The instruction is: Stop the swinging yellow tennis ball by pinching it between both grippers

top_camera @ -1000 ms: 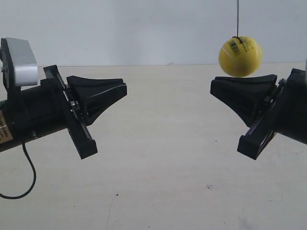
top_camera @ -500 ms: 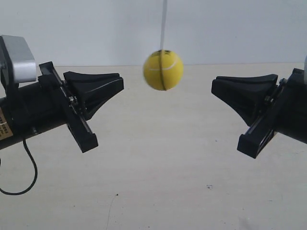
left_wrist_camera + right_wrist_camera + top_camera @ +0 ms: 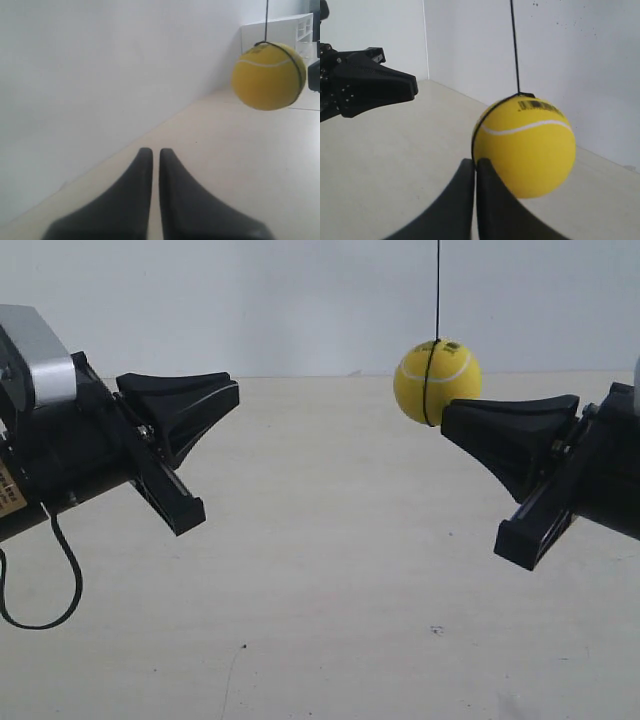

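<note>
The yellow tennis ball hangs on a thin dark string above the table. It sits just beside the tips of my right gripper, the arm at the exterior view's right. In the right wrist view the ball fills the space right off that gripper, whose fingers are shut together on nothing; contact cannot be told. My left gripper is shut too, far from the ball, tips pointing toward it. From the left wrist the ball floats well beyond that gripper.
A pale table runs under both arms, with a white wall behind. A black cable loops below the left arm. A white shelf unit stands far off beyond the table.
The ball swung from the right to the middle and back toward the right gripper's tips. The left gripper rose a little and drew back leftward. The right gripper stayed put.
</note>
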`<act>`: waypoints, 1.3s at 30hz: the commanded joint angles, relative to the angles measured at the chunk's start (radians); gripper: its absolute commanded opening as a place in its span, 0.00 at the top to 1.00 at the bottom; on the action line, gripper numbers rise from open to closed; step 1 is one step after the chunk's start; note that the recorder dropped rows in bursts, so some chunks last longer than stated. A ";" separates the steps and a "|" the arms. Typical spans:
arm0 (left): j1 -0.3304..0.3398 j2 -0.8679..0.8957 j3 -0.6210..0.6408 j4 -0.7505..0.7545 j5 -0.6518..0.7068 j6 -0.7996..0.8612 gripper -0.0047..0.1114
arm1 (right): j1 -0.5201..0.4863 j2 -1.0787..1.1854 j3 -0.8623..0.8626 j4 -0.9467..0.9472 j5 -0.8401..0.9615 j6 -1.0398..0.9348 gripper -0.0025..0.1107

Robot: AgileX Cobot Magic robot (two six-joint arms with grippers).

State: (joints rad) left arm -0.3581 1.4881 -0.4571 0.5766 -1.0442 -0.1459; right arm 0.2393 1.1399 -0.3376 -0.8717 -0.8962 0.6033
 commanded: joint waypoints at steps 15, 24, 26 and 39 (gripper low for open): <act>-0.004 0.001 -0.045 0.111 -0.032 -0.076 0.92 | 0.003 0.001 -0.025 0.046 0.018 -0.036 0.98; -0.004 0.001 -0.045 0.183 -0.012 -0.109 0.92 | 0.028 0.001 -0.025 0.005 -0.010 0.008 0.98; -0.004 0.001 -0.045 0.204 -0.012 -0.109 0.92 | 0.053 0.001 -0.025 0.005 -0.010 -0.001 0.98; -0.004 0.001 -0.064 0.273 -0.047 -0.168 0.92 | 0.122 0.001 -0.025 0.042 0.030 -0.045 0.98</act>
State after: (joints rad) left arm -0.3581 1.4881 -0.5053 0.8456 -1.0797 -0.3035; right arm 0.3588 1.1399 -0.3566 -0.8525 -0.8666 0.5801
